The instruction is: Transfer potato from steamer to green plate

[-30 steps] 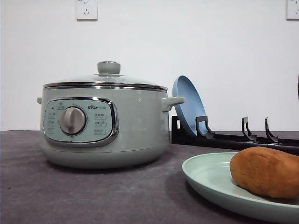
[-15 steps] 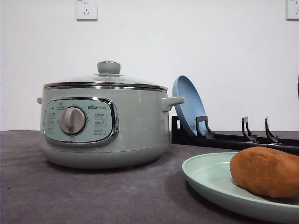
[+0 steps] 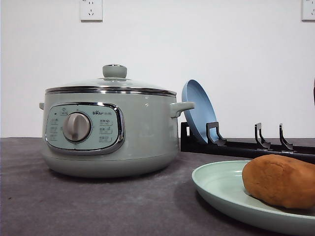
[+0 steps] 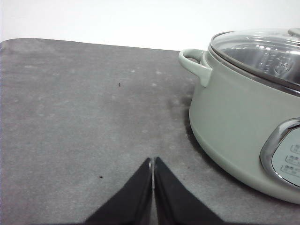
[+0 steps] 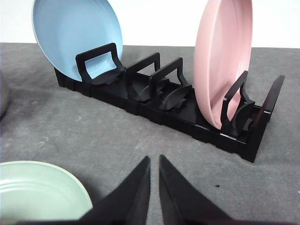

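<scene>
a black slotted rack [image 5: 178, 105] stands on the grey mat [image 4: 70, 117] behind the green plate [image 3: 221, 189], holding a blue plate [image 5: 75, 35] upright at one end and a pink plate [image 5: 222, 56] near the other, with empty slots between. the steamer [image 3: 110, 130], round and pale green with a chrome-framed panel and silver knob, sits with its glass lid [image 4: 262, 51] on. the potato [image 3: 280, 181], an orange-brown matte lump, lies on the green plate. the left gripper [image 4: 153, 164] has its black fingers pressed together on nothing; the right gripper [image 5: 154, 161] shows a thin gap, also empty.
</scene>
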Motion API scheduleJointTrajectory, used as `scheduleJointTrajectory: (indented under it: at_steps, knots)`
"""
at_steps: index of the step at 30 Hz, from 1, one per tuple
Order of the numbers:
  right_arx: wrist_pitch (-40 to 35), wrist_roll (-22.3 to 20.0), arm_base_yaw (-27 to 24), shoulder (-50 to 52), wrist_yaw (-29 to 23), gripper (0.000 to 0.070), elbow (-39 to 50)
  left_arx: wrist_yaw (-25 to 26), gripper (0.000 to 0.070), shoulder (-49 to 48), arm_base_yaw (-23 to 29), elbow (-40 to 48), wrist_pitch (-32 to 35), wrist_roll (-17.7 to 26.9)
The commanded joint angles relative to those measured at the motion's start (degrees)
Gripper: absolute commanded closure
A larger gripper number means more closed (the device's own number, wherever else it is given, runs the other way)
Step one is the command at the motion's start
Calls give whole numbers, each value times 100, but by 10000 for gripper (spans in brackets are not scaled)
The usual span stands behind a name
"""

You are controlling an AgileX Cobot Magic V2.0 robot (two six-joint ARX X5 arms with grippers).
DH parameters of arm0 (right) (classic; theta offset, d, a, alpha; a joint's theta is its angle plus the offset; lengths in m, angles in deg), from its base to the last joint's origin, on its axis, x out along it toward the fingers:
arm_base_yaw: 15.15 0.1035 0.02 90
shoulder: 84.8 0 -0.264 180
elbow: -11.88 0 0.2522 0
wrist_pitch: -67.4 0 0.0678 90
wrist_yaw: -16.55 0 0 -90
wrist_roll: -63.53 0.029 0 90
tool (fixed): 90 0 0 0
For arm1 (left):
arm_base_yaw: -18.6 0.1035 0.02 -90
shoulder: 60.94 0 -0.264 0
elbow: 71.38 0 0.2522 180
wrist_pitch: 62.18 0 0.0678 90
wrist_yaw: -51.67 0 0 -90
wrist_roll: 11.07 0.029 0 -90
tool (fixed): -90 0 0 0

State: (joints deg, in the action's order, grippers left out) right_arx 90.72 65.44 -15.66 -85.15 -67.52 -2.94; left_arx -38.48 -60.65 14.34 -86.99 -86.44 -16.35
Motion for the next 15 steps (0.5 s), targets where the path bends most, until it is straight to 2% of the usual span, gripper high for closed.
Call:
scheduleJointTrajectory:
  at_steps: [1,15]
  knots:
    - [-55,-22,-15,14,4,679,42,-13,700,-11,0,116,-35,0]
    - [-56,-22,-15,14,3,679,42,-14,700,-11,0,116,-35,0]
